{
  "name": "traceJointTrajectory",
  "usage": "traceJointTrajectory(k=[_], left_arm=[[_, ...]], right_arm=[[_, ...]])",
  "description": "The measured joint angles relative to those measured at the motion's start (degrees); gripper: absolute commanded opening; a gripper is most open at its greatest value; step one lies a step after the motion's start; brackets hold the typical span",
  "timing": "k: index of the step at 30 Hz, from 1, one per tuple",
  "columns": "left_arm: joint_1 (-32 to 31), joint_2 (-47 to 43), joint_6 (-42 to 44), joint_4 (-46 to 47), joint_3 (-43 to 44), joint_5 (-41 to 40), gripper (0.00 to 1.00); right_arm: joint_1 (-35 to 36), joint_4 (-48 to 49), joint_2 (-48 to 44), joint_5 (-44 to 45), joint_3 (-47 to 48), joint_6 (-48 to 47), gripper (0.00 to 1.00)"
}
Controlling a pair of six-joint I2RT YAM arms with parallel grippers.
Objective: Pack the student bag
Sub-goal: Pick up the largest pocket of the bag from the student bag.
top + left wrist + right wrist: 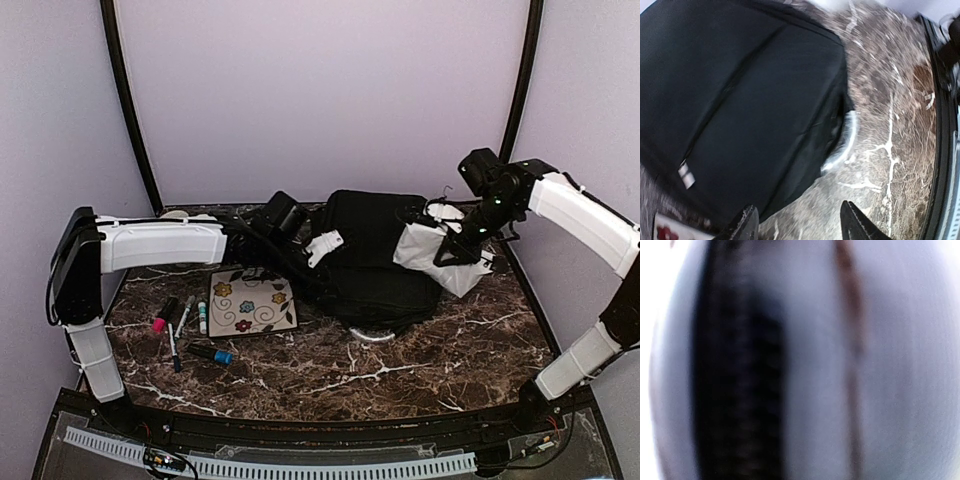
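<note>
Black backpack (378,265) lies flat at the middle-back of the brown marble table (400,385), with its grey-white loop handle (375,336) poking out at the near edge. Zip line runs across the panel in the left wrist view.

Left gripper (800,222) hovers over the near edge of the backpack, close to the handle. Its fingers (746,224) are spread apart with nothing between them; only fabric and marble show below. Left arm reaches in from the left side.

Right gripper (462,245) is at the right end of the backpack, holding a white sheet (428,250) that hangs in the air. Can't tell what the sheet is. Right wrist view is all blur, just a dark band on pale grey.

Left of the backpack, flat on the table: flowered card (250,303), just beside the bag. Further left, a loose cluster: pink-capped marker (160,322), white stick (202,318), blue-capped marker (216,355), plus two thin pens too small to describe.
</note>
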Motion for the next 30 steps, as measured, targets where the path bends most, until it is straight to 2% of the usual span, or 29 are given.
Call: traceJointTrajectory(k=[5,8,15,24,27,30], left_arm=[[-5.6,5.6,7.4,-0.4,4.4,-1.3,0.6],[-7.1,8.1,11.0,-0.5,6.1,-2.2,0.61],[-9.5,15.9,17.8,-0.5,14.0,-8.1,0.62],[-9.8,21.1,23.3,1.3,16.3,-15.3,0.61],[-9.8,22.0,24.6,3.0,16.6,-18.3,0.58],[-9.8,23.0,26.1,4.6,17.1,-21.8,0.45]], right_arm=[[-12.1,0.2,-4.2,-0.2,-3.6,-1.1,0.2],[-14.8,0.3,-5.2,-0.1,-7.1,-1.0,0.2],[-15.8,0.4,-8.3,0.1,-13.2,-0.4,0.21],[-15.8,1.1,-10.0,-0.1,-13.3,0.7,0.21],[-15.8,1.4,-10.0,-0.1,-13.4,1.2,0.21],[-15.8,1.5,-10.1,-0.2,-13.4,1.8,0.21]])
